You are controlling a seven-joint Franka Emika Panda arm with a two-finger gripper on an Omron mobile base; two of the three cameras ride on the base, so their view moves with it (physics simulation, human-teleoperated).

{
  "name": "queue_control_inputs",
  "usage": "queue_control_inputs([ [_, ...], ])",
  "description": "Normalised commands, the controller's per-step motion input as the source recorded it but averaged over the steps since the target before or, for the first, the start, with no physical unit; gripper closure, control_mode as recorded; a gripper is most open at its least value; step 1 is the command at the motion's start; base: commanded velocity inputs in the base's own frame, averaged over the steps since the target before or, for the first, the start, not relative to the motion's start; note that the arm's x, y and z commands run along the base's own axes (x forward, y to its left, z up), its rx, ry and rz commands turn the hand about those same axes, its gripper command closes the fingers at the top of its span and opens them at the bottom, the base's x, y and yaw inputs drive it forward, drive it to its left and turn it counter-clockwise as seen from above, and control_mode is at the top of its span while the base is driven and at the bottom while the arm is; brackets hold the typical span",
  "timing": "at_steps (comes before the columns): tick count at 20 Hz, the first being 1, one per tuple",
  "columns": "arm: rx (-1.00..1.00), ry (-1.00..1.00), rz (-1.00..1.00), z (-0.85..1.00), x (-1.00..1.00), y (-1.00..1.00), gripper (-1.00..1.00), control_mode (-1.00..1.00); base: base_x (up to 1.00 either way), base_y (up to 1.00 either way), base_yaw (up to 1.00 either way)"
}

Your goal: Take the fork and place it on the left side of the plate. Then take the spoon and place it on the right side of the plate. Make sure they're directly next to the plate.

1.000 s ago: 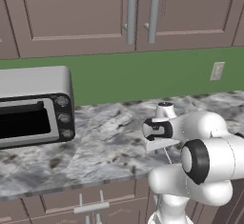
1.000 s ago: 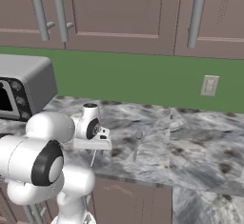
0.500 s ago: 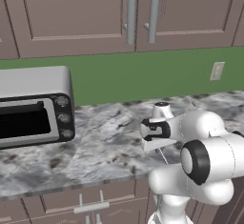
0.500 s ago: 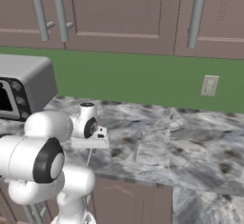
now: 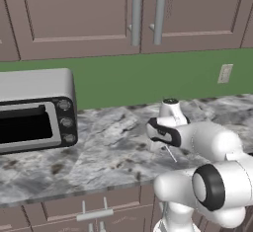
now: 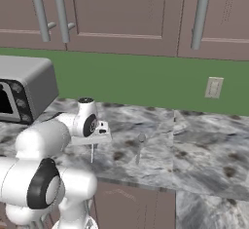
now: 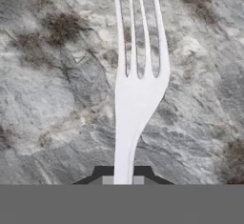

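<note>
Silvery metal, the fork (image 7: 136, 82) runs straight out from between the fingers (image 7: 123, 178), its handle pinched there and its four prongs pointing away from them over the mottled grey stone. The fingers are drawn in narrow and clamped on the handle near the fork's head, so the fork is in their grip; whether it has left the stone or only lies along it I cannot tell from the hand view. In the left base view a thin sliver of the fork (image 5: 170, 153) slants down below the fingers (image 5: 165, 147); in the right base view it hangs as a thin line (image 6: 92, 152) under the fingers (image 6: 92, 143), above the bench (image 6: 204, 160).

Just beyond the fingers to their side in the right base view lies the spoon (image 6: 139, 147), flat on the bench, its round bowl toward the green wall. Well apart from the fingers, at the far end of the bench (image 5: 99, 147), stands a toaster oven (image 5: 34, 110). Cupboard doors (image 5: 89, 14) hang above, and a wall socket (image 6: 213, 87) sits on the green strip.

The step in hand looks like the first one: the fork has been gripped and now needs carrying. No plate is to be seen here, so the next move likely calls for lifting the fork clear, bringing the plate into sight, and laying the fork down close against its left edge.
</note>
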Motion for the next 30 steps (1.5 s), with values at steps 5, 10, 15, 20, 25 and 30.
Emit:
queue_control_inputs([
  [5, 0.00, -0.26, 0.13, 0.75, -0.16, 0.00, 1.00, -1.00, 0.00, 0.00, 0.00],
  [10, 0.00, -0.29, 0.16, 0.81, -0.31, 0.00, 1.00, -1.00, 0.00, 0.00, 0.00],
  [15, 0.00, -0.31, 0.18, 0.85, -0.33, 0.00, 1.00, -1.00, 0.00, 0.00, 0.00],
  [20, -0.02, -0.23, 0.14, 0.68, -0.57, 0.00, 1.00, -1.00, 0.00, 0.00, 0.00],
  [25, 0.00, -0.09, 0.08, 0.48, -0.55, 0.11, 1.00, -1.00, 0.00, 0.00, 0.00],
  [30, -0.01, -0.03, 0.05, 0.33, -0.53, 0.16, 1.00, -1.00, 0.00, 0.00, 0.00],
])
